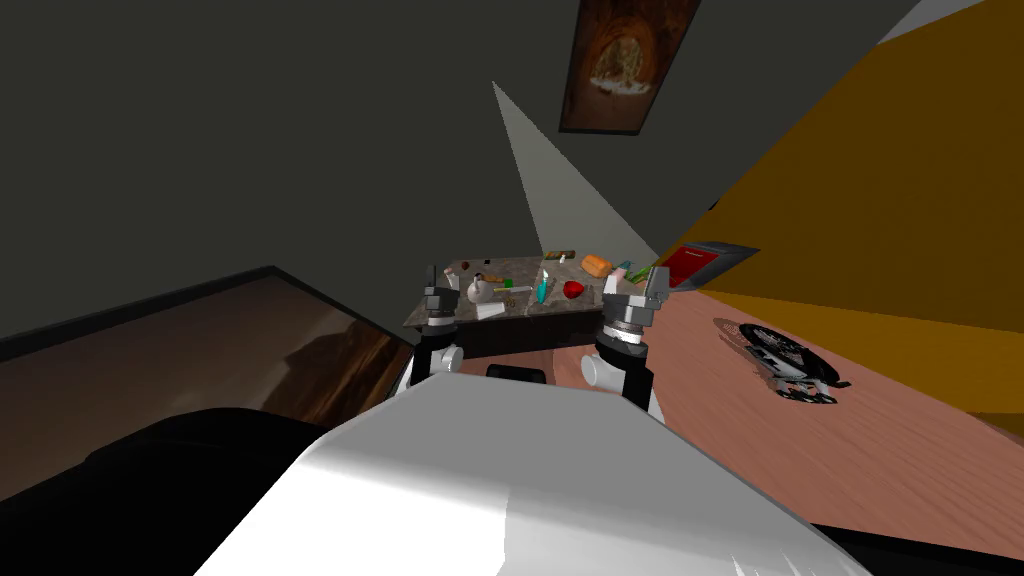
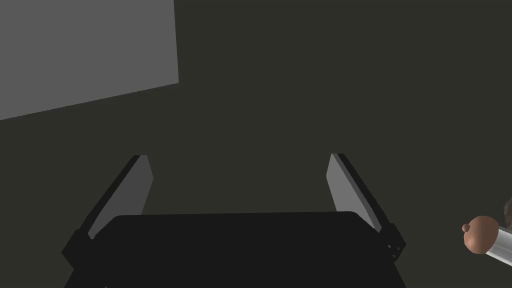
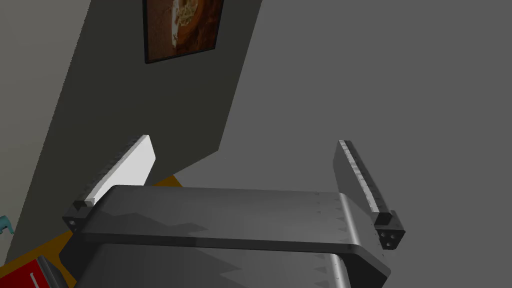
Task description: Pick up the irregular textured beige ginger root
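A small table (image 1: 440, 312) with a mottled stone-like top stands just ahead of me, strewn with several small items. A tiny brownish lump (image 1: 452, 271) near its back left could be the ginger root, but it is too small to tell. My left gripper (image 1: 440, 283) is raised over the table's near left corner, and its wrist view shows the left gripper (image 2: 240, 157) open and empty. My right gripper (image 1: 634, 284) is raised at the near right corner. Its wrist view shows the right gripper (image 3: 245, 140) open and empty too.
On the table lie an orange block (image 1: 596, 265), a red item (image 1: 573, 289), a teal bottle (image 1: 541, 290) and a white bottle (image 1: 481, 292) whose brown cap (image 2: 481, 234) sits beside my left hand. A red box (image 1: 690, 265) and a dark round object (image 1: 785, 360) sit to the right.
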Controlling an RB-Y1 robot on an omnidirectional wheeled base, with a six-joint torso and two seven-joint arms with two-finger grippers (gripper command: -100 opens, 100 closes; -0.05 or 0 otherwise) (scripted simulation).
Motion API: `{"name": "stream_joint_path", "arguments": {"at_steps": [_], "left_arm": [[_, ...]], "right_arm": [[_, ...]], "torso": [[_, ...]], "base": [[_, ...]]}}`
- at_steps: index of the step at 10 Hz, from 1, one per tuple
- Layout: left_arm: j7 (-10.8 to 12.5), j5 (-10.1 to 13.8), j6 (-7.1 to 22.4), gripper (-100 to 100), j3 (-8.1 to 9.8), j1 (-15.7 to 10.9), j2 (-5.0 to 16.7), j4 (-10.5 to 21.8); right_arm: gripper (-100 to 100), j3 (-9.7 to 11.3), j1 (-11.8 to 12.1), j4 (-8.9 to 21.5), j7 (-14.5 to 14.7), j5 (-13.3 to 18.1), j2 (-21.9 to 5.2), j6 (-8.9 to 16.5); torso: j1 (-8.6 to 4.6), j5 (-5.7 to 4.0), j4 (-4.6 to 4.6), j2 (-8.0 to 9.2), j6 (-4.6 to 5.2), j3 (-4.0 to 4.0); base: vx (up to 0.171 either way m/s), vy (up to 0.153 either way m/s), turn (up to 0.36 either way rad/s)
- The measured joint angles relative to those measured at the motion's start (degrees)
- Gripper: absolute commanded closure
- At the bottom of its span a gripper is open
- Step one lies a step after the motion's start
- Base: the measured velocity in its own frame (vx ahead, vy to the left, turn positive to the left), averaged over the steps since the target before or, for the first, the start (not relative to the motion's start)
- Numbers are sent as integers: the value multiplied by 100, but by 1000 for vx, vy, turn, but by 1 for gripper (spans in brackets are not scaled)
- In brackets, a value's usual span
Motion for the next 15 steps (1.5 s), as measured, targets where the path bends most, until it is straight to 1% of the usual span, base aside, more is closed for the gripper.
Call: {"name": "stream_joint_path", "arguments": {"at_steps": [2, 4, 5, 7, 8, 10, 11, 15], "left_arm": [[-66, 108, 189, -100, 92, -80, 320, 54], [-198, 217, 421, -100, 135, -175, 647, 159], [-263, 293, 524, -100, 153, -147, 829, 184], [-355, 389, 720, -100, 197, -281, 1107, 303], [-437, 470, 897, -100, 216, -369, 1262, 373], [-519, 604, 1104, -100, 270, -409, 1595, 440], [-546, 648, 1172, -100, 284, -447, 1735, 495], [-742, 891, 1638, -100, 308, -664, 2318, 699]], "right_arm": [[0, 0, -1, 0, 0, 0, 0, 0], [0, 0, -1, 0, 0, 0, 0, 0], [0, 0, -1, 0, 0, 0, 0, 0], [0, 0, -1, 0, 0, 0, 0, 0], [0, 0, -1, 0, 0, 0, 0, 0], [0, 0, 0, 0, 0, 0, 0, 0], [0, 0, 0, 0, 0, 0, 0, 0], [0, 0, 0, 0, 0, 0, 0, 0]], "torso": [[-4, -1, 1, 6, 2, 3], [-6, -1, 1, 8, 2, 4], [-6, -2, 2, 7, 2, 4], [-4, -1, 1, 6, 2, 3], [-6, -1, 1, 5, 2, 3], [-3, -1, 1, 5, 1, 3], [-2, -1, 1, 4, -1, 3], [-1, 0, 1, 3, -2, 2]], "base": [[-19, -18, -156], [-20, -22, -195], [-14, -15, -63], [-17, -19, -184], [-12, -16, -80], [-12, -13, -120], [-13, -17, -176], [-9, -14, -134]]}}
